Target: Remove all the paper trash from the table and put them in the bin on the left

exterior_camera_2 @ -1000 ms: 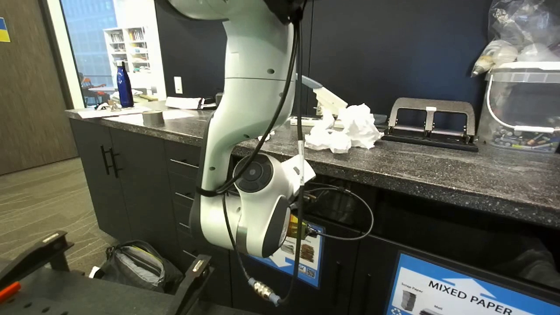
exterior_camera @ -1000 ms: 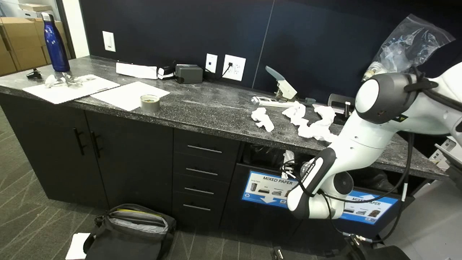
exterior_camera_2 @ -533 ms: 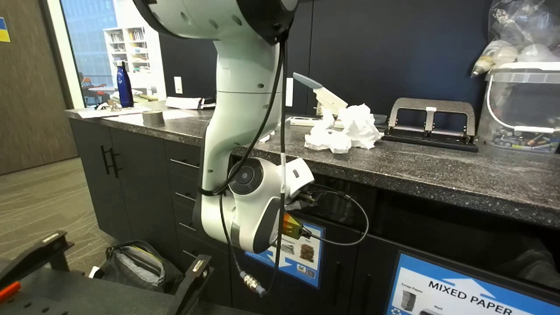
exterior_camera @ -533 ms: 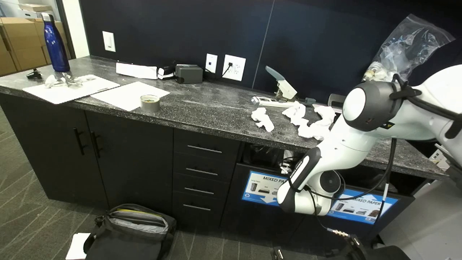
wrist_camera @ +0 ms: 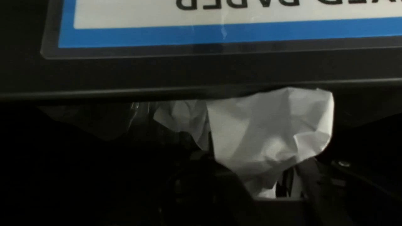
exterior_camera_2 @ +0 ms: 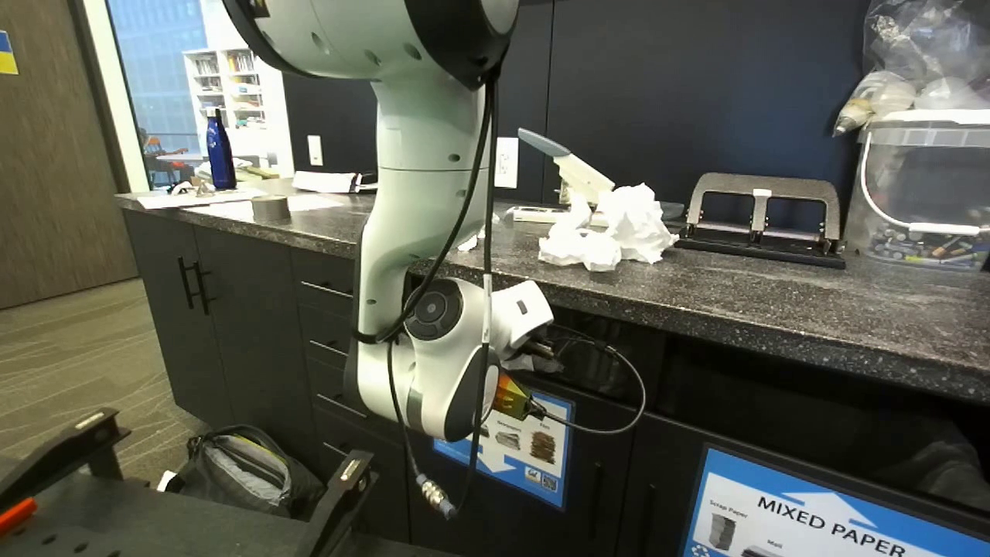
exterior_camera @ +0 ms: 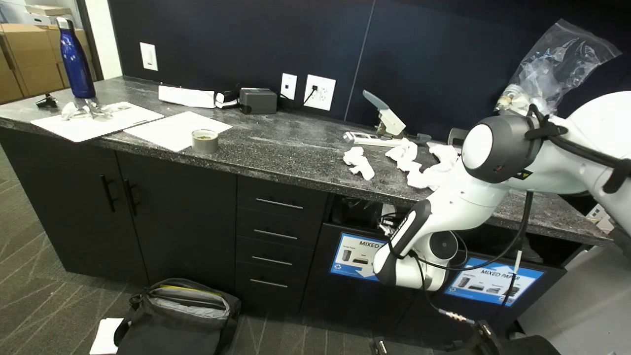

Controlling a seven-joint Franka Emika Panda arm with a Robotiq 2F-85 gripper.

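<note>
Paper trash nr tool — arm bent low @ bin; gripper opening or not, can't tell.

A bottle stood at the far left of the table in both exterior views, with sheets before it and a tape roll by the front edge. Farther right, paper scraps lay before a stapler; then came a hole punch and a tub. Underneath, right of the drawers, was the bin, another scrap in the gripper at its opening.
</note>
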